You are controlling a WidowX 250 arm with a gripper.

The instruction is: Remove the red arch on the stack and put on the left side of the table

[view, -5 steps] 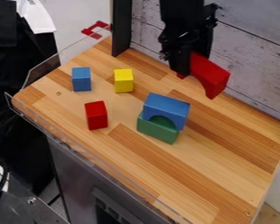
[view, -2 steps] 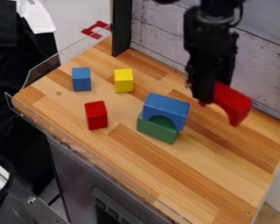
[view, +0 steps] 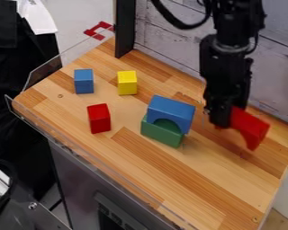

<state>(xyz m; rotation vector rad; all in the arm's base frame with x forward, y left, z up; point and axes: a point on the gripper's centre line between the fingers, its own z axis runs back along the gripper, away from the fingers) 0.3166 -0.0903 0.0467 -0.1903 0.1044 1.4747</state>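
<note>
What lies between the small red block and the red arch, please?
In the camera view, the blue arch on the green block lies between them.

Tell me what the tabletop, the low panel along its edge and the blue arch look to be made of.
The tabletop looks like varnished wood: grained strips in mixed tans, faintly glossy. The low edge panel seems clear, glossy plastic, perhaps acrylic, since the background shows through. The blue arch is probably painted wood, given its even, fairly matte colour; plastic is possible.
</note>
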